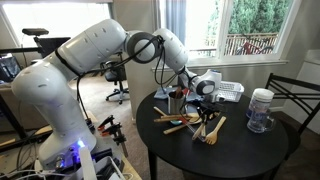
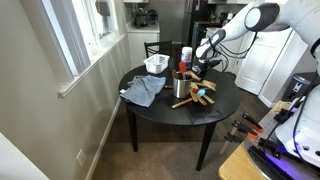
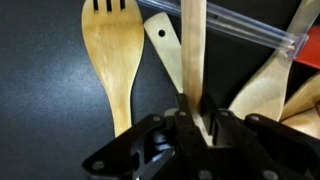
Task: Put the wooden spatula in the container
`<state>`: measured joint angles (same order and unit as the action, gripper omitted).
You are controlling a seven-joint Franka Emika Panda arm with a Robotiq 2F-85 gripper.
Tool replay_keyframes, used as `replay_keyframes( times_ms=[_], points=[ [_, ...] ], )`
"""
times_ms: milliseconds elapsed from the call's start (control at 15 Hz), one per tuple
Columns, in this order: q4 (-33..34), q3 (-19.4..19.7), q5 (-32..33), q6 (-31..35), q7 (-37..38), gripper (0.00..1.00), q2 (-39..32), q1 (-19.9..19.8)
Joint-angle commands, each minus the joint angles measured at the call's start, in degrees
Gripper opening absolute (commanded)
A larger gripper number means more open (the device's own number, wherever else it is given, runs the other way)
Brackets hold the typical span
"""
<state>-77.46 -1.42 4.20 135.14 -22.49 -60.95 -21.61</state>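
In the wrist view my gripper (image 3: 197, 118) is shut on the straight handle of a wooden spatula (image 3: 194, 45), which runs up between the fingers over the black table. In both exterior views the gripper (image 1: 206, 101) (image 2: 196, 70) is low over a pile of wooden utensils (image 1: 190, 124) (image 2: 196, 98). The container, a small silver metallic cup (image 1: 175, 101) (image 2: 181, 88), stands upright beside the pile, close to the gripper. The spatula's blade is hidden.
A slotted wooden spatula (image 3: 110, 55) and a spatula with a hole (image 3: 165, 45) lie beside the held handle. On the round black table (image 1: 230, 150) stand a white slotted basket (image 1: 229, 92) (image 2: 156, 65) and a clear white-lidded jar (image 1: 260, 110). A grey-blue cloth (image 2: 145, 91) lies there too.
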Motion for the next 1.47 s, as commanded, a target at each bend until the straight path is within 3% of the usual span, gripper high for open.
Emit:
replay_keyframes(
  times_ms=[0,800,1400],
  points=[
    [-10.3,-0.1,-2.0,8.2,0.2,0.09,6.4,0.7],
    [-30.2,1.2,-0.6,30.1,3.8,0.09,20.0,5.5],
    [-40.0,6.9,-0.4,46.8,12.0,0.09,26.9,11.3]
  ],
)
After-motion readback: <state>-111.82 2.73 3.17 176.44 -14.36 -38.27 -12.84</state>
